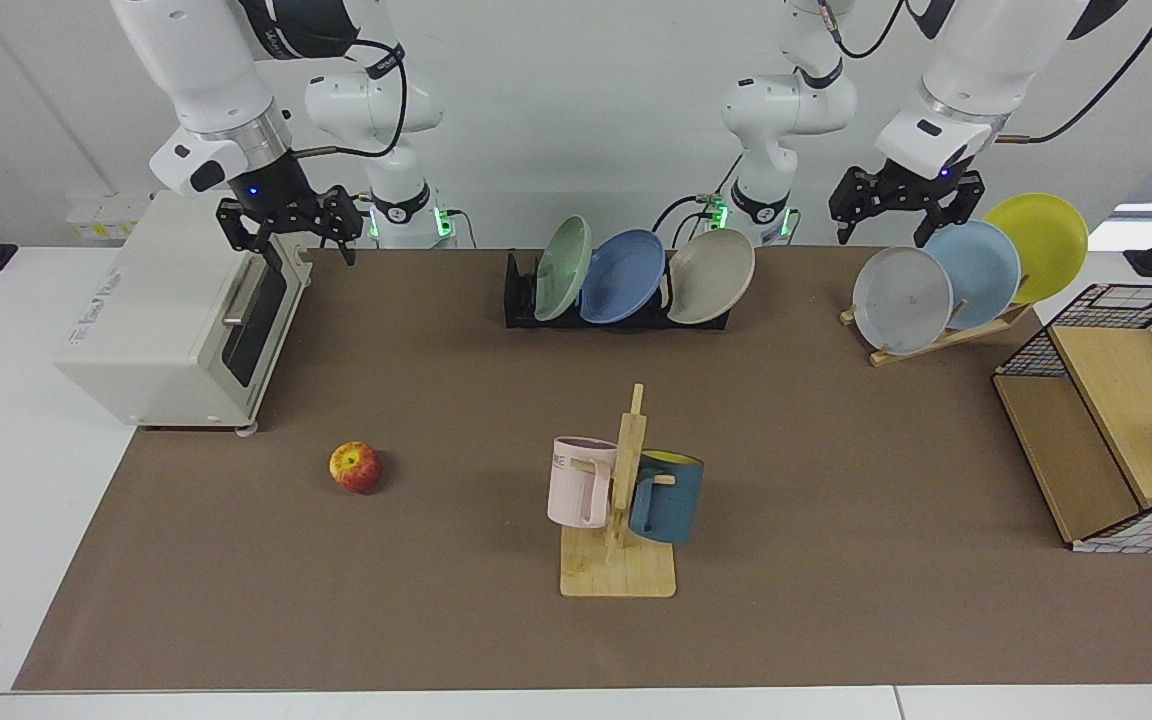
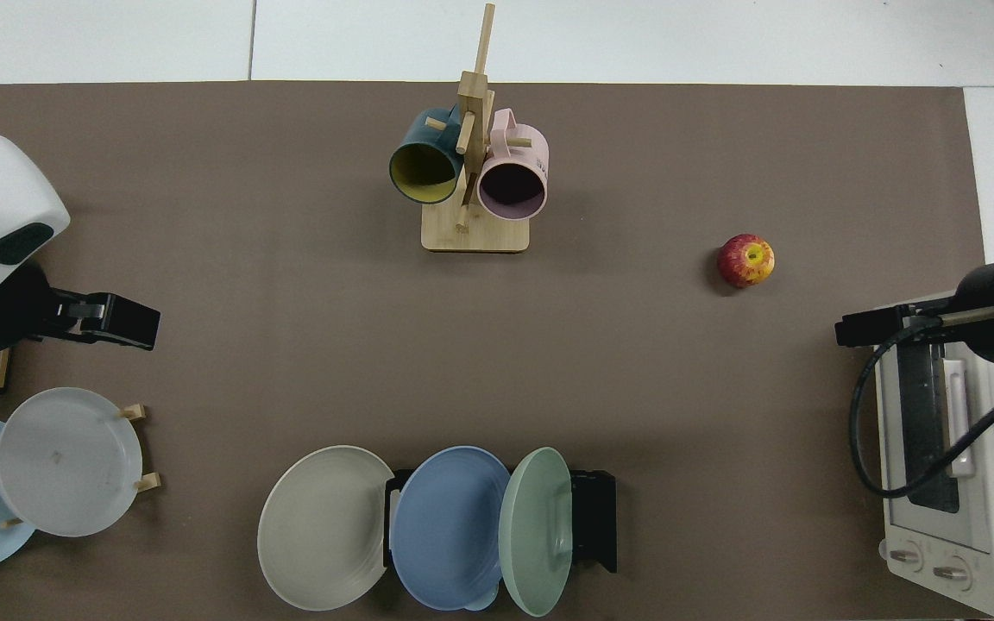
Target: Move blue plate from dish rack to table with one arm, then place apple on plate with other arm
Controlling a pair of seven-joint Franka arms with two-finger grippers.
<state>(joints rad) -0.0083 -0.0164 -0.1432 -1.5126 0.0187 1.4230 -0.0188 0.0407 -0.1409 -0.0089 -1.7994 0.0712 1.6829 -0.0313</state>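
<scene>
Watching both arms: neither of my grippers holds anything.
Left gripper: my left gripper [image 1: 884, 205] hangs above the light wooden slanted plate stand [image 1: 946, 335], over the pale grey plate [image 1: 902, 299] and the sky-blue plate [image 1: 976, 270]; its fingers are spread apart, released.
Right gripper: my right gripper [image 1: 288, 222] hangs over the top front edge of the cream toaster oven [image 1: 171, 315]; fingers apart, nothing between them.
Blue plate: the round periwinkle-blue plate [image 1: 622, 276] stands tilted in the low black slotted dish rack [image 1: 521, 295], in the middle slot, between the pale green plate [image 1: 562, 267] and the beige plate [image 1: 710, 275].
Apple: the small red-and-yellow apple [image 1: 355, 467] lies alone on the brown mat of the white table [image 1: 836, 480], near the oven and well apart from the rack.
Mug tree: the wooden mug tree [image 1: 619, 520] carries a pink mug [image 1: 580, 481] and a dark blue mug [image 1: 669, 496].
Top view: the left gripper [image 2: 109, 318] is by the plate stand, and the apple [image 2: 745, 260] is near the right gripper [image 2: 872, 326].
</scene>
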